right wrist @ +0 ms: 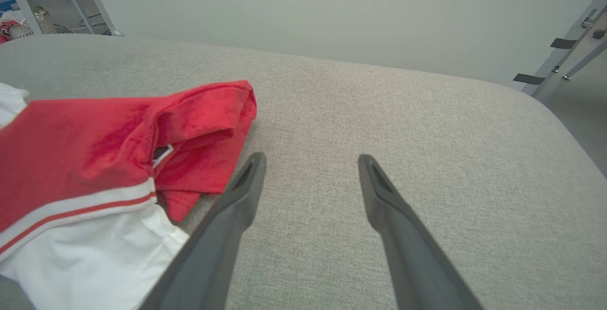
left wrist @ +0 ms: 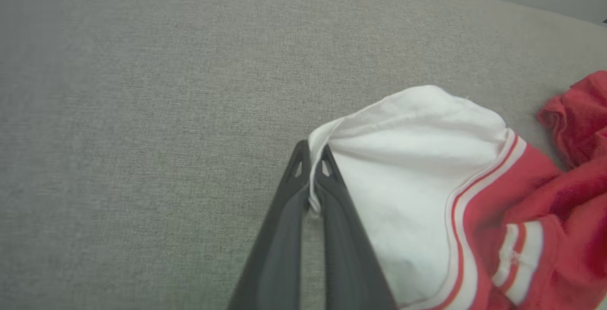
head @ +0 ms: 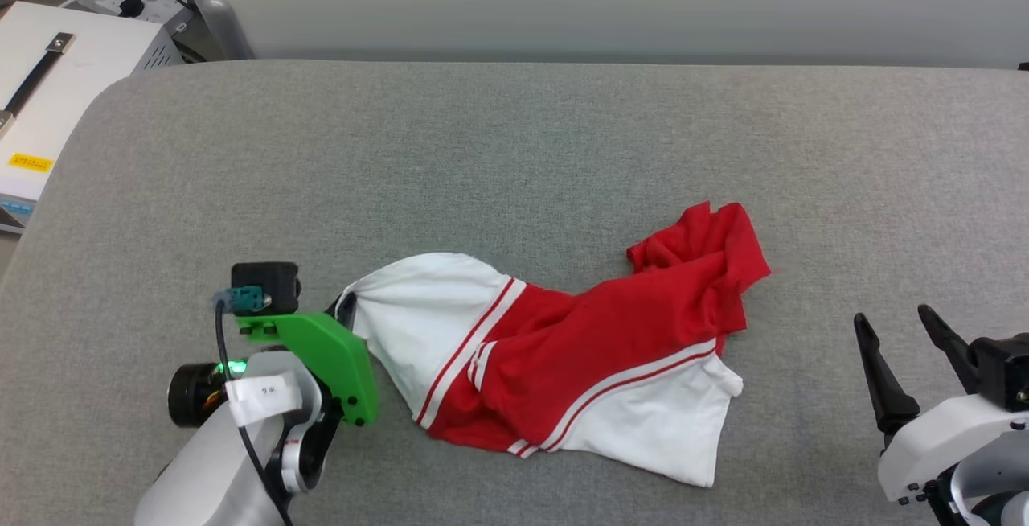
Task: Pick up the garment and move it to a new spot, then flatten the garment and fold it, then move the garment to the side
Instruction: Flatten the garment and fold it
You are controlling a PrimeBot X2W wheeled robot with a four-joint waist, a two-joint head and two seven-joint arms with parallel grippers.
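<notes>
left claw point(left wrist: 313, 156) pinches the garment point(head: 579, 349) by a white sleeve, right claw point(right wrist: 311, 157) is spread. we reckon moving, flattening, folding are all left.

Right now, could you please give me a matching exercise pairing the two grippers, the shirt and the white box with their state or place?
Column one:
1 left gripper
2 right gripper
3 shirt
4 white box

Column two:
A lies crumpled on the grey table
B open, holding nothing
C stands off the table, at the far left
D shut on a white cloth edge

Pairs: 1-D; 2-B; 3-A; 4-C
</notes>
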